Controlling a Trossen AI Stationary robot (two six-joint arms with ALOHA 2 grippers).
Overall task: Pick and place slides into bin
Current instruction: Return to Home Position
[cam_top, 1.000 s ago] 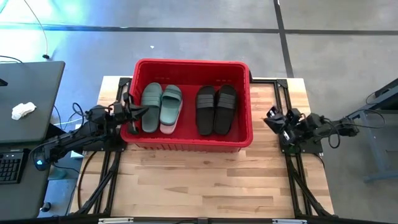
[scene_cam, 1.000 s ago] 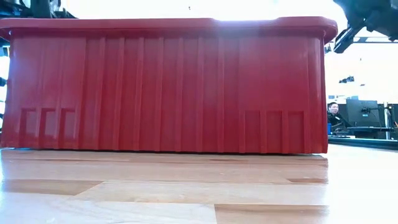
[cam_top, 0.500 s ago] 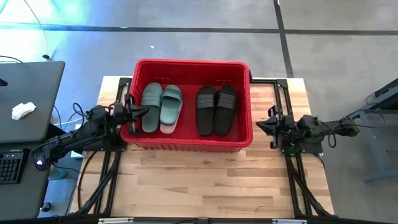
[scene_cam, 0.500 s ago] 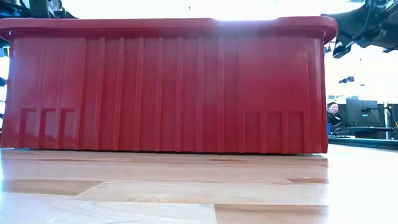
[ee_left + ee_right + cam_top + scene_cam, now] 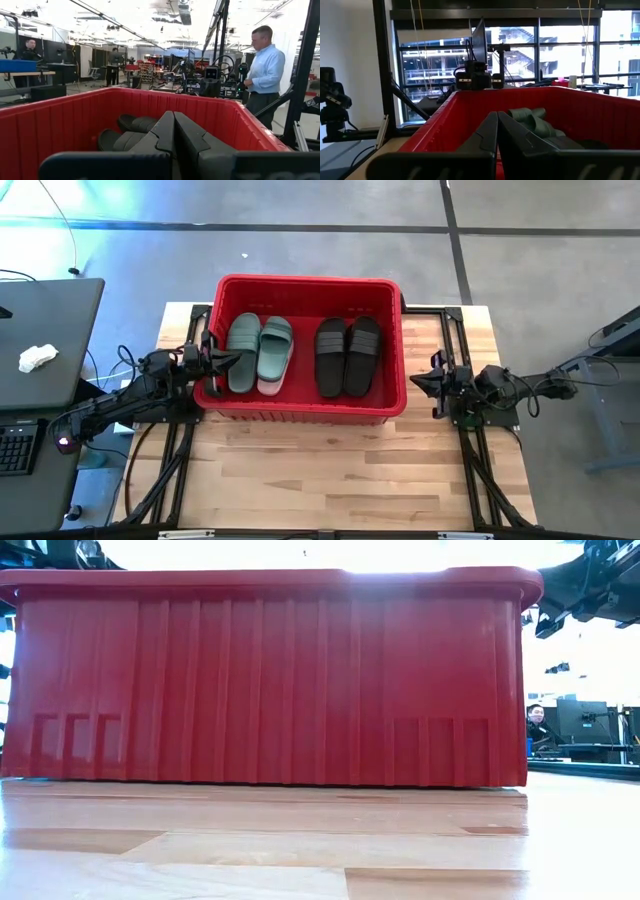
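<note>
Flanking the large red plastic bin (image 5: 310, 281) since sage green slides (image 5: 259, 352) and black slides (image 5: 347, 356) are stowed inside, both jaws are held closed and empty.

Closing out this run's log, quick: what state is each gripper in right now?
Left gripper: shut, empty, at the large rectangular red plastic bin's left rim.
Right gripper: shut, empty, just outside the bin's right wall.

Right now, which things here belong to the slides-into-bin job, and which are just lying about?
Job: red bin; green slides and black slides, inside it; left gripper, shut, at its left rim; right gripper, shut, outside its right wall.

Lying about: white cloth and keyboard on the side desk; a person beyond.
</note>
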